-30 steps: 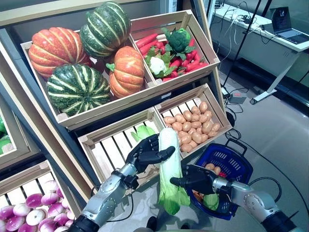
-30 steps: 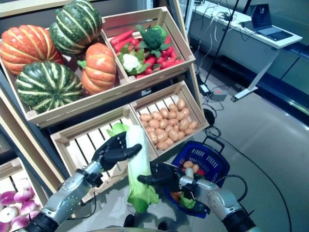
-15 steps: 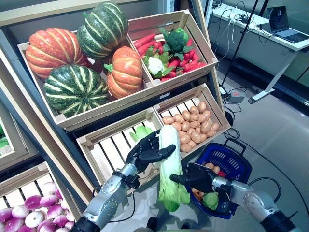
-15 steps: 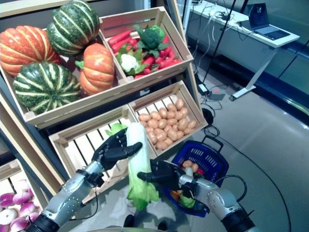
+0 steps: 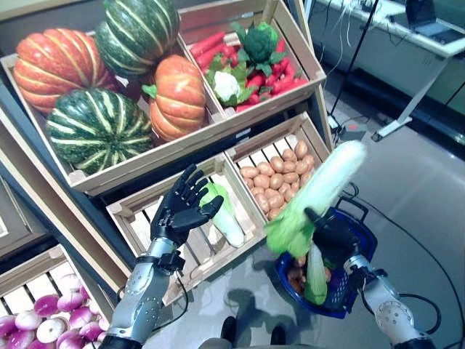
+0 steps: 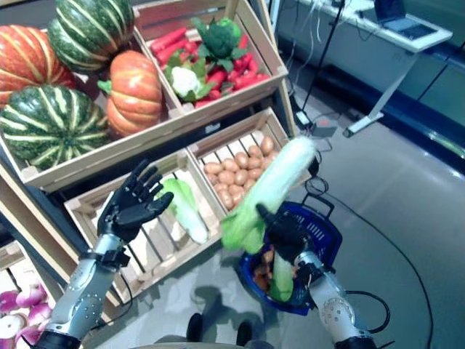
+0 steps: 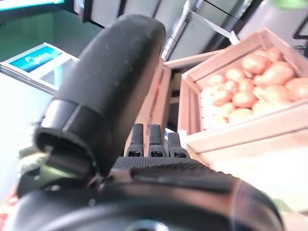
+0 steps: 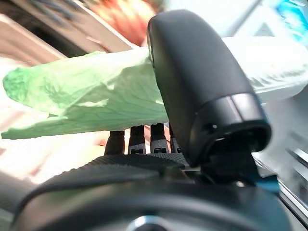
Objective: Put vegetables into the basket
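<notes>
Meanwhile, at a slanted wooden produce stand, the right hand (image 5: 332,234) grasps a long napa cabbage (image 5: 317,191) near its leafy green end, fingers and thumb wrapped round it, and holds it tilted in the air above the blue basket (image 5: 354,275), white stem end pointing up and away. The basket stands on the grey floor (image 5: 421,196) beside the stand and already holds another pale green cabbage (image 5: 315,274) upright among small brown potatoes.

The left hand (image 5: 182,209) is raised in front of the lower left crate (image 5: 136,211), fingers spread and empty. Just beside it a second cabbage (image 5: 224,217) lies on the slats of that crate. The neighbouring crate (image 5: 309,134) holds a heap of potatoes (image 5: 282,184).

On the upper shelf, one wide crate carries two orange pumpkins (image 5: 176,97) and two dark green striped squashes (image 5: 96,128); the crate to its right is filled with red carrots (image 5: 270,82), a head of broccoli (image 5: 259,41) and a cauliflower (image 5: 226,83). At the lower left corner a further bin shows purple-and-white turnips (image 5: 40,321).

Beyond the stand, the room has a white desk (image 5: 407,35) on a slanted leg with a laptop (image 5: 426,11) on top, and a thin black stand pole (image 5: 357,48) rising from the floor near it.
</notes>
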Controlling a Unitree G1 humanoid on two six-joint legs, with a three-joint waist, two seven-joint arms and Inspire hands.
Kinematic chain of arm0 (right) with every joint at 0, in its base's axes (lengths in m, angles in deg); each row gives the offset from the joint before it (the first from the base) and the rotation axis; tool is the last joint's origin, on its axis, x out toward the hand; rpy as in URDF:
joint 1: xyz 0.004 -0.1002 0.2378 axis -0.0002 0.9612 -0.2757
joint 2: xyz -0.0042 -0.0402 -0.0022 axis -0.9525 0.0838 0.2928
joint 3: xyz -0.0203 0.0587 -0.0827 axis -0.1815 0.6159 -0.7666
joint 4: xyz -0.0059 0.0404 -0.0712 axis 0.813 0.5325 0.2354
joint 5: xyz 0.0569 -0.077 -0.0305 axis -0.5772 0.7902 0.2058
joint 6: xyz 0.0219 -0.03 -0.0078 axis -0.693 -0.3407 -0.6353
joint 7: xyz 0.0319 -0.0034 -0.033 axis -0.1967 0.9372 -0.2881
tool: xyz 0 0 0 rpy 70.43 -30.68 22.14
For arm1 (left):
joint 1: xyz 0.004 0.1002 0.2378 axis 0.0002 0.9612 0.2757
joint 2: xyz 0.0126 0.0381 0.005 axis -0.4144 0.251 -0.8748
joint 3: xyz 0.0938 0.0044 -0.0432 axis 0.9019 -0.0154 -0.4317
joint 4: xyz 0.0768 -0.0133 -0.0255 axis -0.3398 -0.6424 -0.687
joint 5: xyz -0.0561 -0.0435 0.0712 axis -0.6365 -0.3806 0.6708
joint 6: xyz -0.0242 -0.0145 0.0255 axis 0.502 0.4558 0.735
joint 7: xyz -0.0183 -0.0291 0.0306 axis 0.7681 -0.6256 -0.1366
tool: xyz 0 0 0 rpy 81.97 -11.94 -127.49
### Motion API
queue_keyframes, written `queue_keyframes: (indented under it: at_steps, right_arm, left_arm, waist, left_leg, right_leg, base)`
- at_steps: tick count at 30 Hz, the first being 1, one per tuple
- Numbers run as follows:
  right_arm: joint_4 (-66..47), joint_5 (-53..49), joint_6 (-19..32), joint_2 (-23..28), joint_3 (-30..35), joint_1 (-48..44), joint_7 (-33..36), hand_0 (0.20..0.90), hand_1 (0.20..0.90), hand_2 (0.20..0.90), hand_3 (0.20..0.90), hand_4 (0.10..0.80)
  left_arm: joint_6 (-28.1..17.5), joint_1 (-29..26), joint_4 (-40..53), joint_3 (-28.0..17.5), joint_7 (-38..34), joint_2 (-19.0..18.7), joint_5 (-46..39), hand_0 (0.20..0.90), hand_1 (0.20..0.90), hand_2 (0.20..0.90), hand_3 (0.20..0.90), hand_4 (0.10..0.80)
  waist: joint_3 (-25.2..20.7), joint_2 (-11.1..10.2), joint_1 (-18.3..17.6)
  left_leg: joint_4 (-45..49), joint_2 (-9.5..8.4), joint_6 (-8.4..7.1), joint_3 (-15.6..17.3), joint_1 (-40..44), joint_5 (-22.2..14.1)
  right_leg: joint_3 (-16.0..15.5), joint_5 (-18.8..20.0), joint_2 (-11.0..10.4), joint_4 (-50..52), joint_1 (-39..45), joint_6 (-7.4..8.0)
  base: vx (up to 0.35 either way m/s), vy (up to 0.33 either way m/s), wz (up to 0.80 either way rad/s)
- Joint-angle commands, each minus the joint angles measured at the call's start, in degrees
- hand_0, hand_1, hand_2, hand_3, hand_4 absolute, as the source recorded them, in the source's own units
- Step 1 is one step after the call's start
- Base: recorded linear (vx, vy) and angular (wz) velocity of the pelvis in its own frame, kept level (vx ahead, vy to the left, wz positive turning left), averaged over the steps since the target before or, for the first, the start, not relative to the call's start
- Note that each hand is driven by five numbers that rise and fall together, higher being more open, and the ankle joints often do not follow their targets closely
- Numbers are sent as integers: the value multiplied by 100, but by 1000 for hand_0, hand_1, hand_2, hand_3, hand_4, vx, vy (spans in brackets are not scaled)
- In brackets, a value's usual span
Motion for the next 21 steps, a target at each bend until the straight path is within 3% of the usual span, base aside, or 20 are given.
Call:
queue_keyframes:
  at_steps: [1, 3, 10, 15, 21]
  right_arm:
    - [-443, -1199, 1568, -237, 817, -867, 173, 300, 300, 300, 300, 400]
    - [-324, -1337, 2027, -286, 983, -1050, 399, 300, 300, 300, 300, 400]
    - [305, -1472, 2683, -172, 1404, -1493, 1122, 300, 300, 300, 300, 400]
    - [924, -1522, 3169, -45, 1498, -1871, 1633, 300, 300, 300, 300, 400]
    - [1932, -1667, 3257, 288, 1504, -2594, 2182, 300, 300, 300, 300, 400]
  left_arm:
    - [-1069, -823, 231, -526, -125, -62, -169, 900, 900, 900, 900, 800]
    - [-1175, -951, 181, -510, -237, -22, -142, 900, 900, 900, 900, 800]
    - [-1324, -1168, 263, -380, -419, 24, -88, 900, 900, 900, 900, 800]
    - [-1493, -1371, 221, -275, -587, 0, 20, 900, 900, 900, 900, 800]
    - [-1431, -1785, 366, -70, -676, -61, 122, 900, 900, 900, 900, 800]
  waist:
    - [587, -128, -82]
    - [859, -85, -106]
    - [1583, 27, -33]
    - [1943, 29, 58]
    - [2209, 78, 217]
  left_leg:
    - [309, -118, 58, 111, -522, -148]
    - [605, -120, 22, 125, -841, -137]
    - [1664, -203, -138, 166, -2006, -144]
    - [2091, -250, -108, 130, -2555, -194]
    - [3043, -408, 35, 43, -3294, -508]
  right_leg:
    - [158, 100, -96, 697, -692, -12]
    - [162, 83, -46, 945, -969, -61]
    - [83, -55, -17, 1671, -1717, -217]
    - [-8, -144, 26, 2122, -2209, -290]
    - [-3, -367, -107, 3088, -3040, -333]
  base:
    - [-315, -66, 1]
    - [-212, -50, 0]
    - [-143, -60, 2]
    - [-92, -76, 4]
    - [-70, -55, 6]
